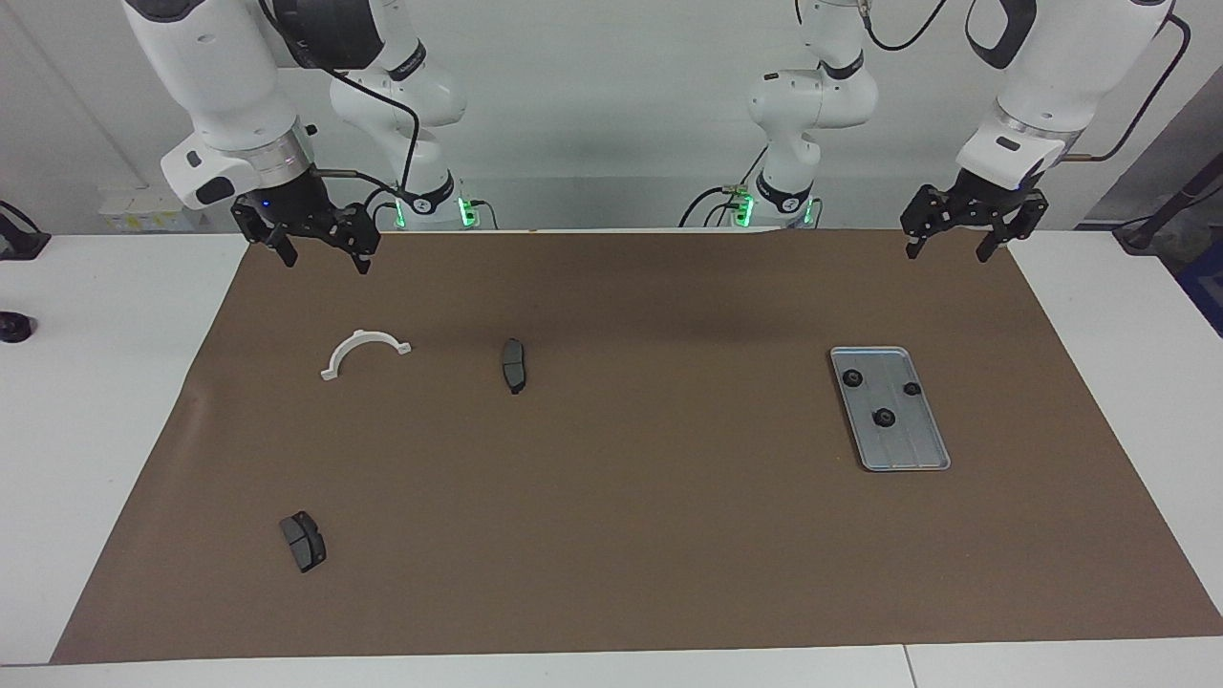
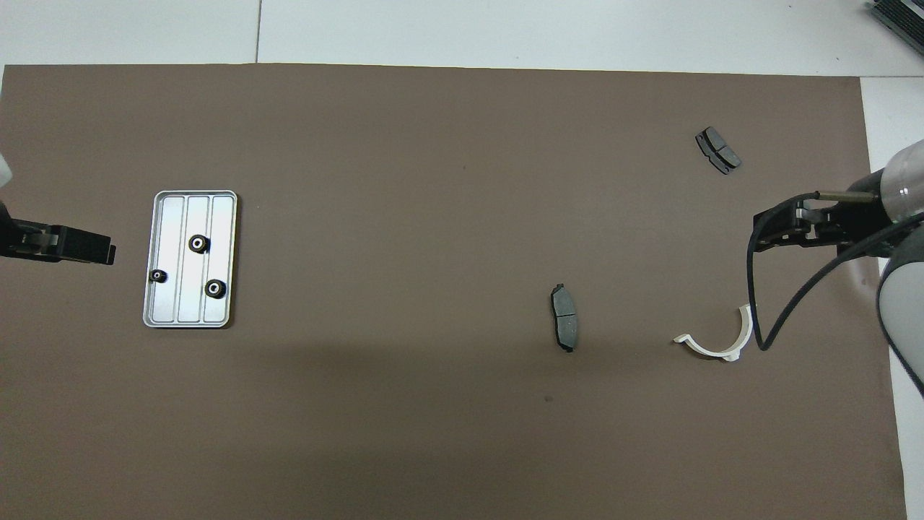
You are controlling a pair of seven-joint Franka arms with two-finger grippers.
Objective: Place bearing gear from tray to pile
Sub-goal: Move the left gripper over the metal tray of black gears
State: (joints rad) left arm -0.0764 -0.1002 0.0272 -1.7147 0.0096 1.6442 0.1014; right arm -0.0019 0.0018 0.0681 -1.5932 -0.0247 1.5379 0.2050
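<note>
The silver tray (image 1: 919, 451) lies on the brown mat toward the left arm's end, and it also shows in the overhead view (image 2: 221, 217). Three black bearing gears (image 1: 884, 418) (image 2: 198, 244) sit in it. The pile is scattered toward the right arm's end: a white half-ring bracket (image 1: 365, 350) (image 2: 715, 349), a dark brake pad (image 1: 514, 365) (image 2: 565, 318) and a second pad (image 1: 303, 541) (image 2: 718, 149) farther from the robots. My left gripper (image 1: 948, 250) (image 2: 108, 253) is open and empty, raised over the mat's edge. My right gripper (image 1: 325, 256) (image 2: 758, 235) is open and empty, raised near the bracket.
The brown mat (image 1: 669, 535) covers most of the white table. A small black object (image 1: 13, 327) sits on the bare white table at the right arm's end. A black cable (image 2: 754, 303) hangs from the right arm over the bracket.
</note>
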